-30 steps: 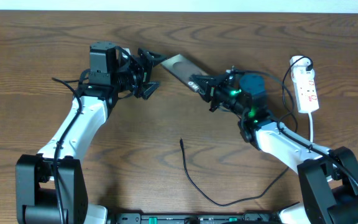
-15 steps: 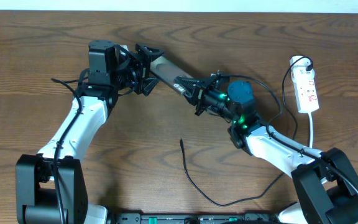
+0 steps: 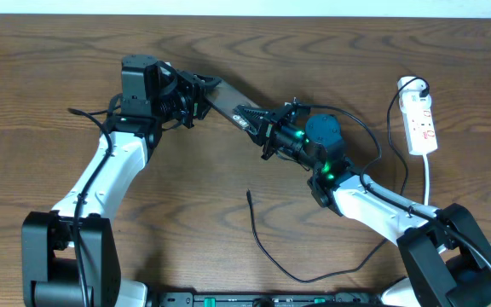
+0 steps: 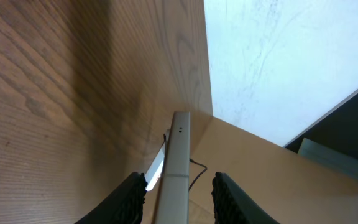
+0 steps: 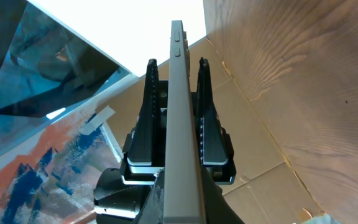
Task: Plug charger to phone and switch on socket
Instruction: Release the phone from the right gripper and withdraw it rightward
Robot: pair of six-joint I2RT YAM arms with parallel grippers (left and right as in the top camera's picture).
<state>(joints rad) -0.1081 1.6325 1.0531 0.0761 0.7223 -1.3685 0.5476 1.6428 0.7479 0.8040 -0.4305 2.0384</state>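
The brown phone [image 3: 228, 99] hangs above the table, stretched between both grippers. My right gripper [image 3: 256, 121] is shut on its near end; in the right wrist view the phone [image 5: 178, 93] runs edge-on up out of the right gripper [image 5: 178, 202]. My left gripper [image 3: 201, 92] straddles the far end. In the left wrist view the phone [image 4: 178, 155] stands edge-on inside the left gripper [image 4: 180, 199], with a gap showing on each side. The charger [image 3: 267, 247] lies loose on the table, its plug tip [image 3: 249, 194] pointing up. The white socket [image 3: 421, 119] lies at the far right.
The socket's white lead [image 3: 430, 175] runs down toward my right arm. A black cable [image 3: 373, 136] loops over the right arm near the socket. The wooden table's far edge [image 3: 245, 15] is just behind the left gripper.
My right arm has carried the phone to the left, up into the left gripper. The left gripper's jaws have narrowed around the phone's far end.
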